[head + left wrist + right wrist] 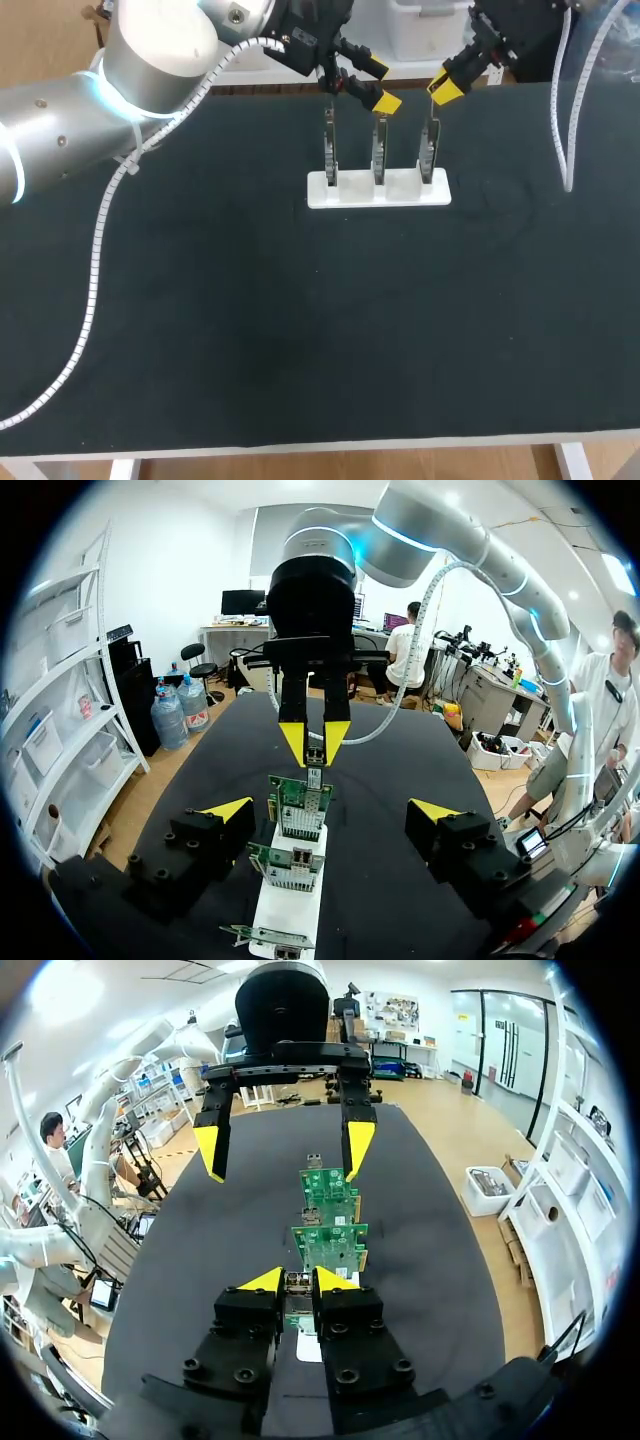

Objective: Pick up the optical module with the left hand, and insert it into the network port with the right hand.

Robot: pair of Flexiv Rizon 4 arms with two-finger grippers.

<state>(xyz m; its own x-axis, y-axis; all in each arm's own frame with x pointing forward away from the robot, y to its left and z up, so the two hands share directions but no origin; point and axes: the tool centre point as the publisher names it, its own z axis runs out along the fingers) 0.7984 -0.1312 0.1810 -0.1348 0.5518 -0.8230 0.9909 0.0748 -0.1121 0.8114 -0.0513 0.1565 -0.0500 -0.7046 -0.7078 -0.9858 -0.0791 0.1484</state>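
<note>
Dark table (250, 320); L gripper (332, 810) spread; R gripper (297, 1279) pinching optical module (297, 1296) over rack (404, 192).

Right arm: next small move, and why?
Probably open the right gripper in place. It appears shut on the optical module, which sits just above the end board in the white holder. The left gripper is open, holding nothing.

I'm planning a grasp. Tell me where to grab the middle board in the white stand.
Grip the middle board by its upper side edges, coming down from above. It stands upright in the white stand, neighbouring boards facing both flat sides, so probably only top and edges are free.
</note>
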